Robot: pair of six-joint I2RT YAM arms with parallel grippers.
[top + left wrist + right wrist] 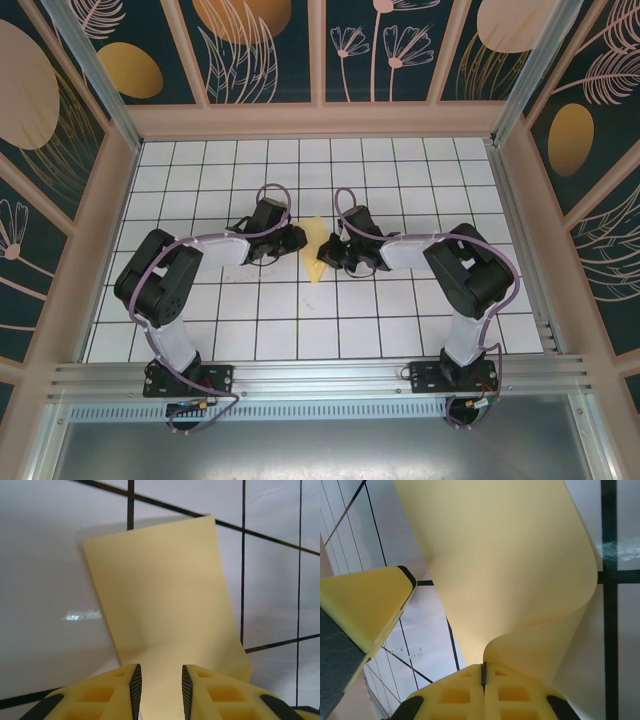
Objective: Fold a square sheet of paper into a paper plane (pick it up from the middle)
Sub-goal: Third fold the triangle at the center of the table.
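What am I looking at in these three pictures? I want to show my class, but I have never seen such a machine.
Two robot arms are bolted at the near edge of a white tiled table. One picture looks down from above; the other two come from a camera on each wrist. Between the arms lies a square sheet of paper, bright yellow. The right gripper has its yellow fingers pressed shut on an edge of the sheet, which curls upward. The left gripper has its fingers slightly apart with the paper lying beneath them.

Thin matte yellow square sheet of paper (165,595) on glossy white tiled tabletop (45,580), ribbed plasticky fingers (135,682).
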